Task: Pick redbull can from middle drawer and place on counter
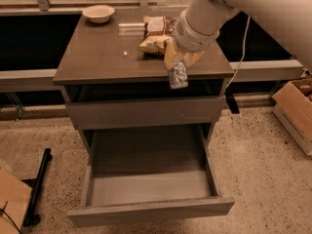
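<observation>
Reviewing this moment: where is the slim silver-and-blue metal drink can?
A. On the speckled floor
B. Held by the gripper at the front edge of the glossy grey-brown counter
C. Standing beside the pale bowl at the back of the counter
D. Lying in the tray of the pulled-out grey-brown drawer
B: the gripper is closed around the slim silver-and-blue metal drink can, which hangs at the front edge of the glossy grey-brown counter.

Glossy grey-brown square counter (105,57) in shot, two things lying on it: a pale round bowl (98,13) at eleven o'clock, a crinkled yellow-brown chip bag (155,35) at one o'clock. At five o'clock, over the front edge, the gripper (176,65) grips the slim silver-and-blue redbull can (178,78).
</observation>
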